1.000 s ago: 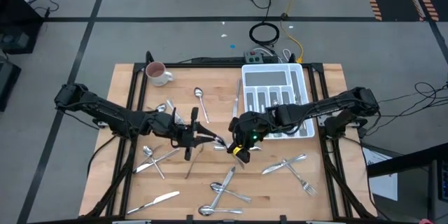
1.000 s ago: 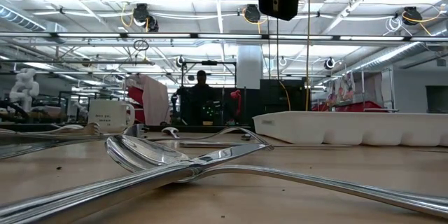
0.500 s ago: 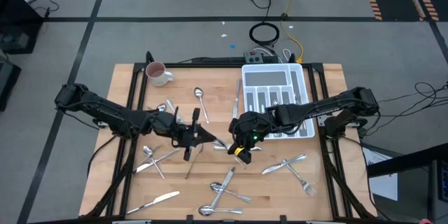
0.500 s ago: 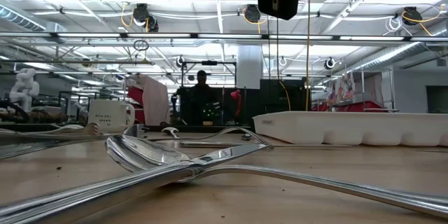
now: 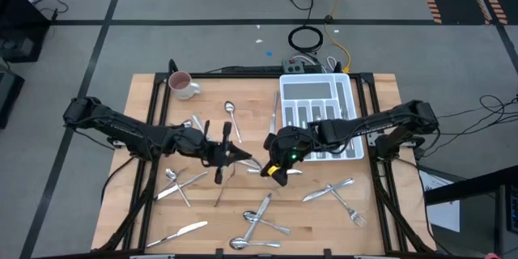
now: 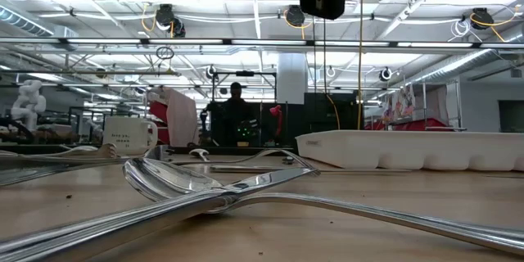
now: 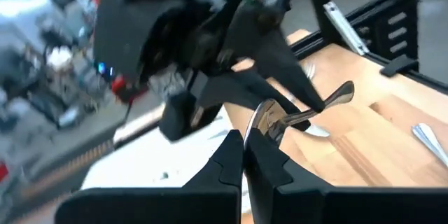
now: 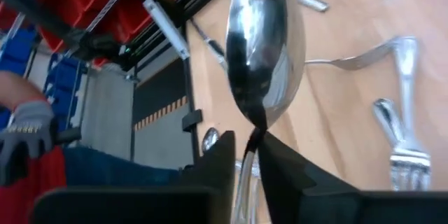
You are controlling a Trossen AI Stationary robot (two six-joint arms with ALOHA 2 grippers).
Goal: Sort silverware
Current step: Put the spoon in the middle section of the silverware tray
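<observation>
Since both arms meet mid-table, I'm watching one spoon hanging between them, up off the wood. My left gripper is pinched tight on the tip of the spoon's bowl. The handle runs back into my right gripper, directly opposite the left one and nearly touching it. The right is opening. The rest of the silverware lies scattered on the table around and below both grippers.
</observation>
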